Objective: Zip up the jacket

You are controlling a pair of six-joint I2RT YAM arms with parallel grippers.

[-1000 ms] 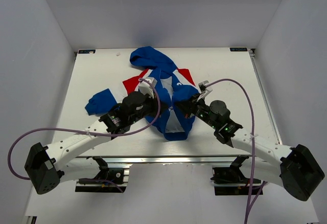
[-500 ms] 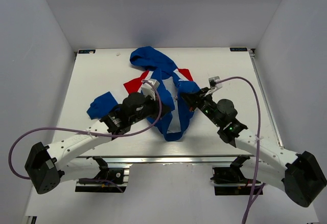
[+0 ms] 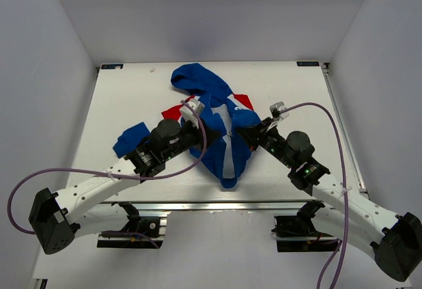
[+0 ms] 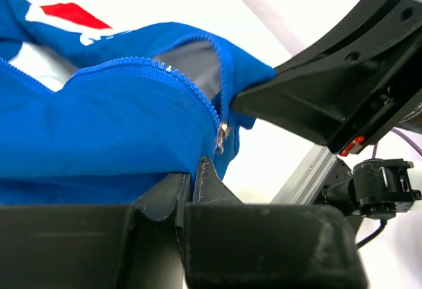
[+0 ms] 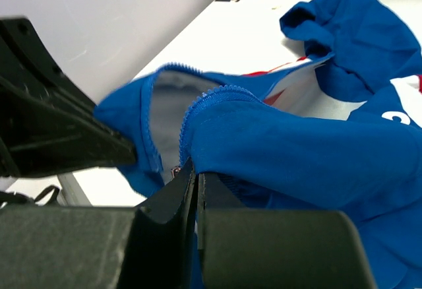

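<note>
Jacket [image 3: 221, 130] mid-table [image 3: 303, 97] in top view, bunched between both arms. Long axis roughly far-to-near: hood [image 3: 198, 79] toward the far edge, hem sagging to a point toward the arm bases. One sleeve [image 3: 130, 140] off to the left, lying on the table. Chest lettering unreadable; red and white panels mostly folded under. Tips of left gripper [image 3: 196, 127] and right gripper [image 3: 249, 134] buried in blue fabric, fingertips hidden.

Left wrist view: left gripper [image 4: 198, 170] with fingers pressed together, pinching the jacket [image 4: 99, 130] edge just beneath the zipper slider [image 4: 223, 134]. Zipper teeth arch up and left from the slider, with grey lining visible inside the gap. Lower fabric cut off by the fingers. Right gripper [image 4: 330, 97] close by on the right, holding the blue cloth's far tip.

Right wrist view: right gripper [image 5: 195, 178] likewise closed, nipping the jacket [image 5: 283, 150] at its zipper edge. Small metal slider [image 5: 177, 168] barely distinguishable beside the fingers. Left gripper [image 5: 53, 130] dark and blurred at left, touching the cloth. Hood [image 5: 343, 32] at far right, partly out of frame.
</note>
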